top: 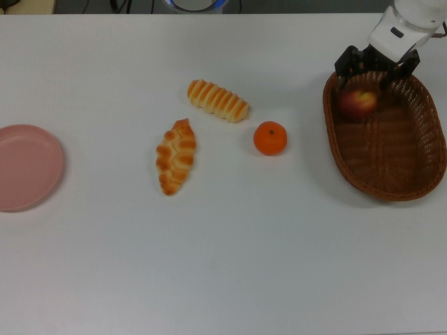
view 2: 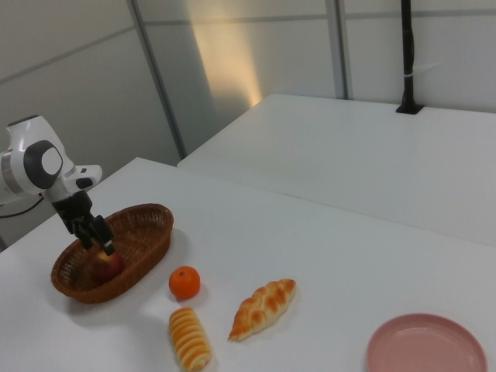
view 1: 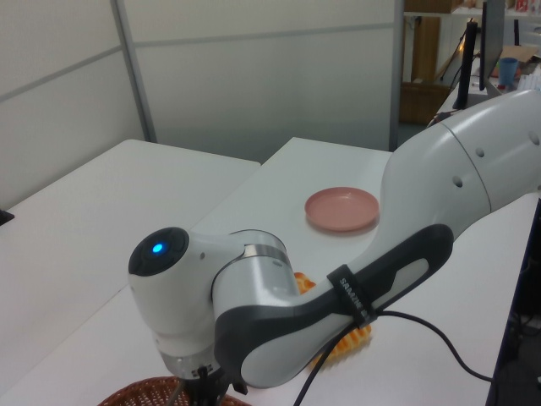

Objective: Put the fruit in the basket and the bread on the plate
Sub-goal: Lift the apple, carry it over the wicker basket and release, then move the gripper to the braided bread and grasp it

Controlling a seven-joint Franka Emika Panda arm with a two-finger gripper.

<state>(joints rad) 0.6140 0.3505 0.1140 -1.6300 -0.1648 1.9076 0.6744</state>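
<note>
The dark red apple [top: 358, 102] [view 2: 108, 266] lies inside the brown wicker basket [top: 411, 190] [view 2: 151, 232], near its end at the top view's upper left. My gripper [top: 370, 78] [view 2: 99, 242] hangs open just above the apple. The orange mandarin [top: 270, 138] [view 2: 184, 283] rests on the table beside the basket. A striped roll [top: 217, 100] [view 2: 189, 338] and a braided roll [top: 176, 155] [view 2: 263, 308] lie mid-table. The pink plate [top: 28, 166] [view 2: 426, 349] [view 1: 341, 208] holds nothing. In the left view the arm hides the fruit and most of the bread.
The white arm [view 1: 338, 288] fills the left view's lower half, with a black cable [view 1: 423, 326] trailing over the table. The basket's rim [view 1: 156, 393] shows at that frame's bottom edge. White table surface [top: 230, 251] stretches between the rolls and the near edge.
</note>
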